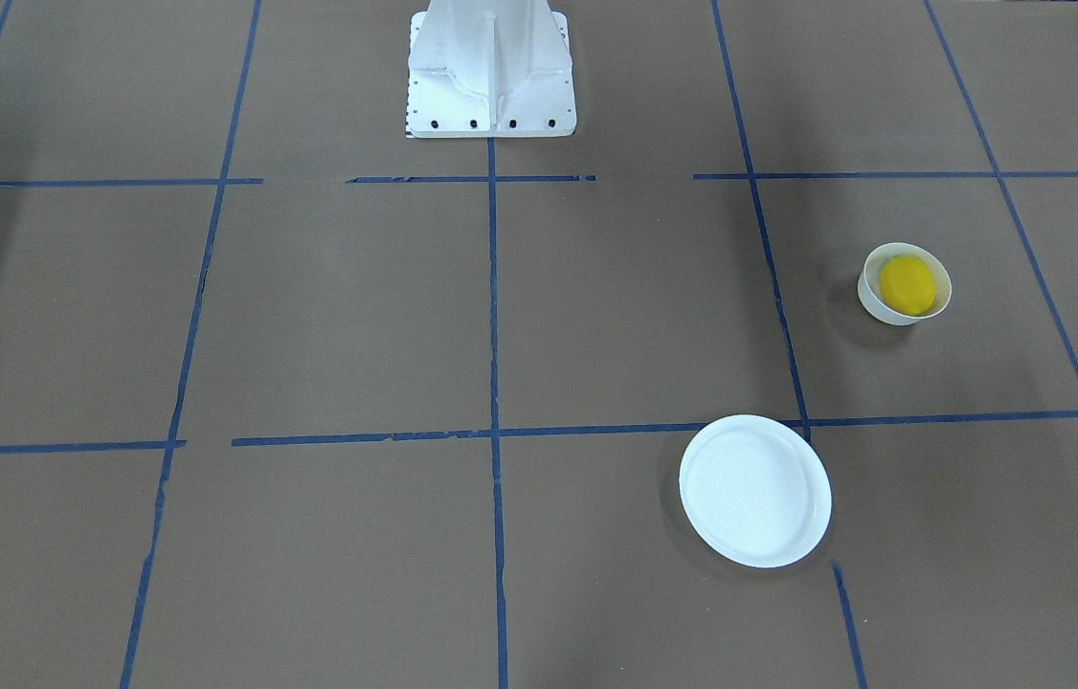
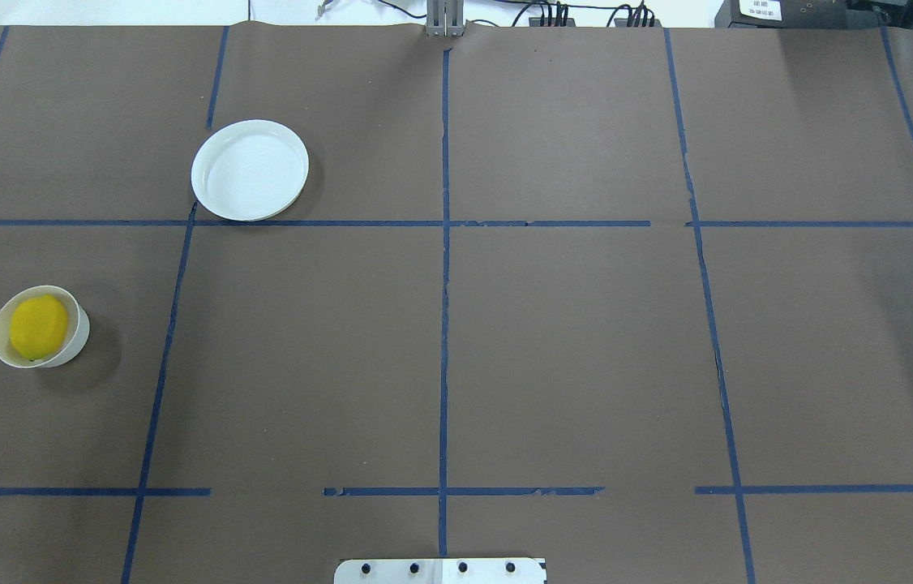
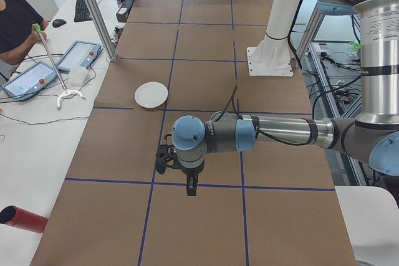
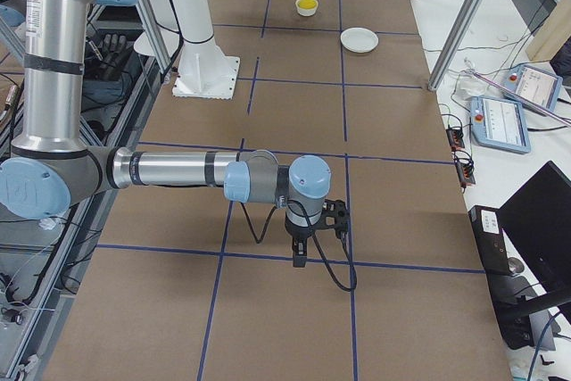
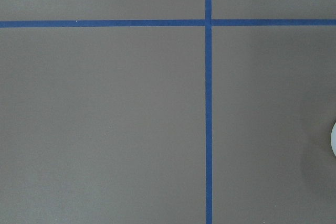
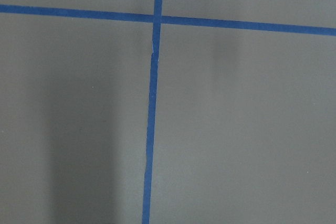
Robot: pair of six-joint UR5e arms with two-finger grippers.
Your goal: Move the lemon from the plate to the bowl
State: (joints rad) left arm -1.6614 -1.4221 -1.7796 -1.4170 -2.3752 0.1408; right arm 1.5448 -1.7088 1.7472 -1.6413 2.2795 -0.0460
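The yellow lemon point(image 1: 908, 284) lies inside the small deep white bowl point(image 1: 870, 299), also seen in the overhead view as lemon point(image 2: 38, 326) in bowl point(image 2: 77, 341). The wide flat white plate point(image 1: 754, 490) is empty and stands apart from the bowl; it also shows in the overhead view point(image 2: 250, 169). The left gripper point(image 3: 191, 189) shows only in the exterior left view, hanging above the table away from both dishes. The right gripper point(image 4: 299, 259) shows only in the exterior right view, far from the bowl point(image 4: 307, 6). I cannot tell whether either is open or shut.
The brown table is marked with a grid of blue tape lines point(image 2: 444, 324). The robot's white base point(image 1: 489, 72) stands at the table's edge. Operators' tablets point(image 3: 28, 78) and a red cylinder point(image 3: 22, 218) lie on the side bench.
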